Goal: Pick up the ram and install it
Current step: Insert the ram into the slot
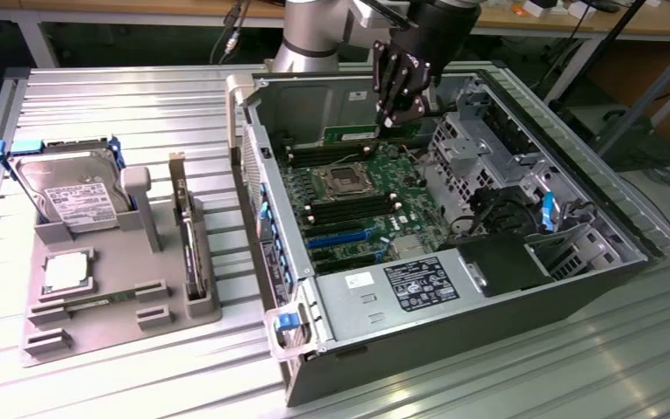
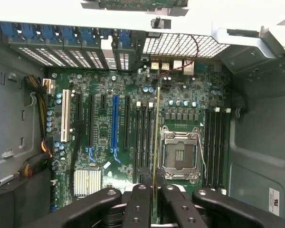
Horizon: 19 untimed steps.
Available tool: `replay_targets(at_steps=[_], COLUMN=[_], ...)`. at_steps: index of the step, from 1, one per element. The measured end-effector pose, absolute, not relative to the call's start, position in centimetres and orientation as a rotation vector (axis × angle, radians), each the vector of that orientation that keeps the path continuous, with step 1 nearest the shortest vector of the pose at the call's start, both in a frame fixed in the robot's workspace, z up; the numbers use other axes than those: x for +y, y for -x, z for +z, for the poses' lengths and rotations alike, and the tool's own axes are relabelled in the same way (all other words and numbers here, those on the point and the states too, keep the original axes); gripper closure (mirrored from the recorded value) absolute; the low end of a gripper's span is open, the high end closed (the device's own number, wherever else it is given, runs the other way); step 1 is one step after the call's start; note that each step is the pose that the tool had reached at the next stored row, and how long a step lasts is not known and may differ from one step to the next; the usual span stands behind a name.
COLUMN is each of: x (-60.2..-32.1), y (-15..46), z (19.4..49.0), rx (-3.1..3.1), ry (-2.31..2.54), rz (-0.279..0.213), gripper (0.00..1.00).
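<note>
Jaws closed on the ram [image 2: 156, 137], we see our gripper [image 2: 154, 189] holding it edge-on inside the case [image 1: 347, 301], over the motherboard [image 2: 102, 142], lined up along the slots [image 2: 145, 137] beside the open socket [image 2: 179, 154], with the grille [image 2: 180, 45] beyond.

Silver-grey arm [image 1: 310, 35], black perforated pincer [image 1: 400, 113]

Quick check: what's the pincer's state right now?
pincer: closed on the ram, held edge-on over the motherboard.

A robotics lab: slatted metal bench [image 1: 137, 96], opened computer case [image 1: 452, 342].
</note>
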<state>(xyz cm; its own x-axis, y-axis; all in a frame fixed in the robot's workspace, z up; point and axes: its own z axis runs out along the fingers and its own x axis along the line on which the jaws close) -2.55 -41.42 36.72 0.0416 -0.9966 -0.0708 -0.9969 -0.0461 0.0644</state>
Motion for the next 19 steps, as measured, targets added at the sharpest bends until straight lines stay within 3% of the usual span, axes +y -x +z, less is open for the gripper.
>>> replay_targets(at_steps=[11, 19], x=[-43.3, -43.2], y=[2.3, 2.2], z=[33.9, 31.3], rx=[2.163, 2.209], ry=[2.260, 2.212], rz=[0.160, 0.160], gripper=[0.86, 0.86])
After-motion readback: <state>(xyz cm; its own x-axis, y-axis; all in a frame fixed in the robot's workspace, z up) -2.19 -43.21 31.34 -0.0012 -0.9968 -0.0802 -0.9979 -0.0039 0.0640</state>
